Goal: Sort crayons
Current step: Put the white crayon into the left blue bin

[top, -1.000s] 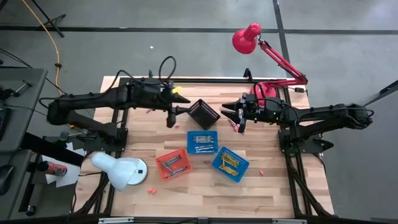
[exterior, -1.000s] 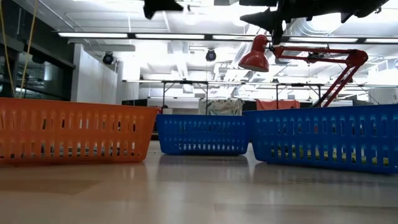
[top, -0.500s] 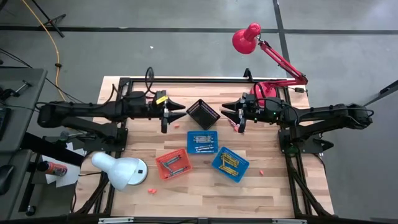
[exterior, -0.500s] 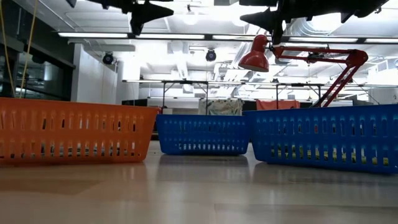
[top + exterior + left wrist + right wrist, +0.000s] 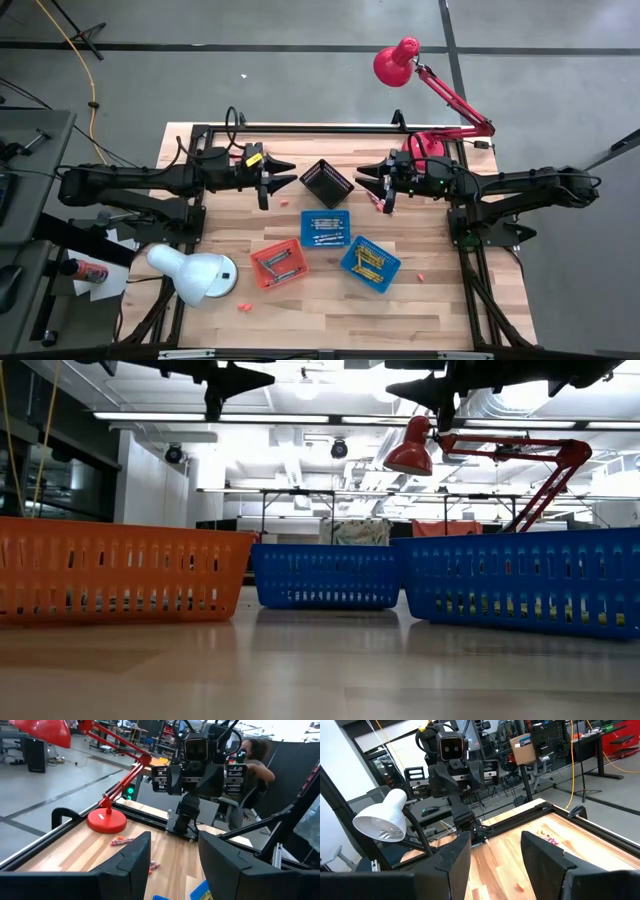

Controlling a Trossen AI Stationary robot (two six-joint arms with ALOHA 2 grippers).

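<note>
High above the surface (image 5: 420, 300), the left arm has pulled back, so its fingers (image 5: 283, 181) now sit beside the black basket (image 5: 327, 183), wide apart and holding nothing. The right fingers (image 5: 368, 184) have not moved, also wide and empty. Loose crayons (image 5: 380, 201) lie just below them, so sorting is not finished.

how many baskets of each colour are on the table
blue baskets: 2
orange basket: 1
black basket: 1
total: 4 baskets
</note>
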